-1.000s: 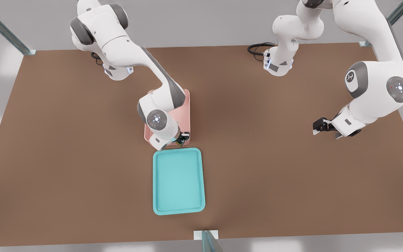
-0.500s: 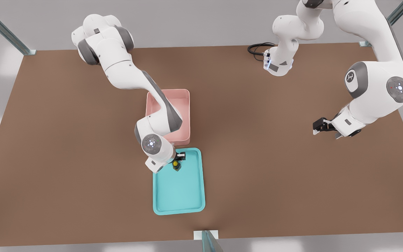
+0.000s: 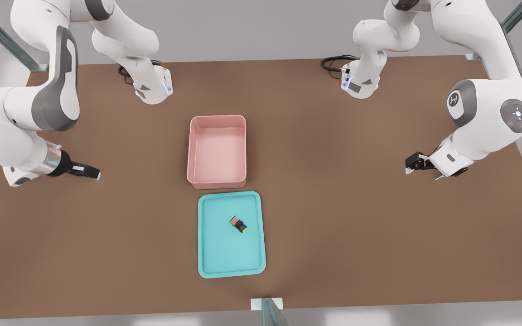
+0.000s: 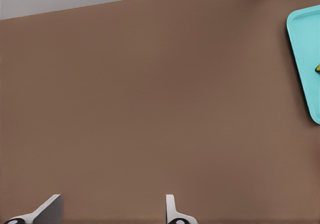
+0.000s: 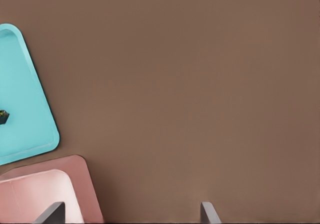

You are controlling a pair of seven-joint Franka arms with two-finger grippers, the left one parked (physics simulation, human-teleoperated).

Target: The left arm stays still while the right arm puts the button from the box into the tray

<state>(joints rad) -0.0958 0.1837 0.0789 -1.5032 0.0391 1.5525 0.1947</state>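
The button (image 3: 239, 225) lay on its side in the tray (image 3: 206, 253); the box (image 3: 194, 149) was empty. The hand (image 3: 89, 171), wide and holding nothing, hovered well apart, so the task looked done.

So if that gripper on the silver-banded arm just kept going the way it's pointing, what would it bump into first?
Probably the teal tray: the gripper points across bare table toward its upper left corner, though height is unclear, so it might pass above.

Brown table (image 3: 333, 203) carries the pink box (image 3: 218, 181) and, just beside it, the teal tray (image 3: 231, 271)
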